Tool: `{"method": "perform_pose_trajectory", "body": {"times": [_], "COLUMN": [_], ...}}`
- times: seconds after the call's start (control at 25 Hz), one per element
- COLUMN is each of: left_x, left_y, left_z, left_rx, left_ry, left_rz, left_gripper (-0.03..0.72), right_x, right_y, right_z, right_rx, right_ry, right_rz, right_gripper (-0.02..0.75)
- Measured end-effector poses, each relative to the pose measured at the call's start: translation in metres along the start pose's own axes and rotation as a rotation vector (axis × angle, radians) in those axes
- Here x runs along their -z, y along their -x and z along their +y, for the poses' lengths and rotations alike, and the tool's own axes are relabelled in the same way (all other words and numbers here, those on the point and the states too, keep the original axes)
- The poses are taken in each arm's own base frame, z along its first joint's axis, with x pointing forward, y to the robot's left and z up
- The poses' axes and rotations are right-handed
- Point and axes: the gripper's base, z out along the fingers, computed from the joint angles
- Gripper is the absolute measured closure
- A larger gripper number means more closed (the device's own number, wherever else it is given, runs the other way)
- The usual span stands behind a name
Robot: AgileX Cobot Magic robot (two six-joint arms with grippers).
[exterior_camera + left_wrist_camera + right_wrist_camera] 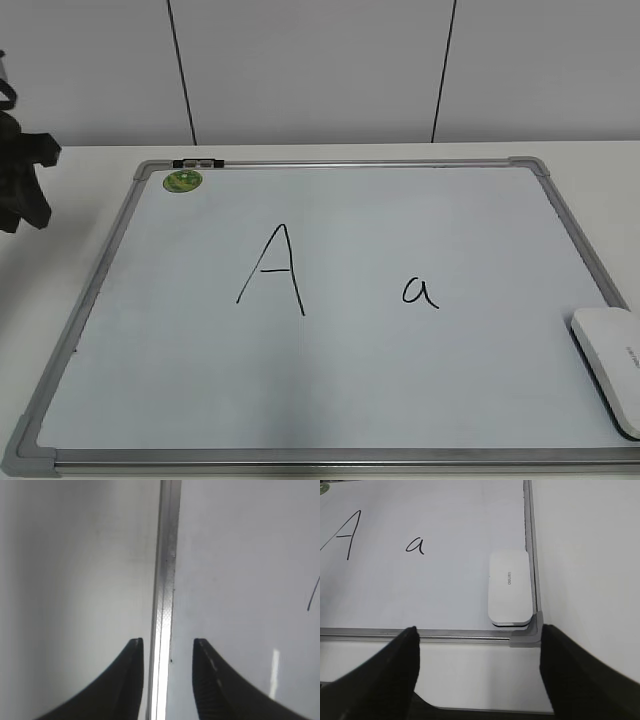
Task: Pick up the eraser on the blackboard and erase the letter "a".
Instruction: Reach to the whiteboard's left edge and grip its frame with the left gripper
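The blackboard, a white dry-erase board with a grey metal frame, lay flat on a white table and filled most of the exterior view. A round green sticker sat at its upper left corner, beside a small clip on the top frame. A large black capital "A" was written left of centre, and the letter "a", smaller, stood to its right, well apart from it. The eraser, a flat white block with a dark underside, rested on the board at the right edge of the exterior view, near the lower right corner; in the right wrist view it lay just inside the right frame rail, close to the grey corner piece. The right gripper hovered at the bottom of that frame with its jaws spread wide and nothing between them. The left gripper hung over the board's left frame rail, its dark fingers parted to either side of the rail and grasping nothing. Part of the left arm showed at the left edge of the exterior view.
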Motion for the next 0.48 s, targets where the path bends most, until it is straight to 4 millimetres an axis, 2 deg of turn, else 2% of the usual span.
{"method": "perform_pose_trajectory", "body": {"times": [0.2,0.48], "left_x": [-0.025,-0.042], "left_y": [0.014,0.039], "left_z": [-0.01,-0.024], "left_rx": [-0.083,-0.135], "left_ry": [0.05,0.067], "left_rz": [0.037,0.046], "left_gripper": [0.445,0.445], "right_x": [0.0,0.0], "right_y": [0.0,0.0], "right_z": [0.0,0.0], "right_rx": [-0.001,0.001], "right_ry": [0.002,-0.003], "right_rz": [0.0,0.0], "right_gripper": [0.183,0.183]}}
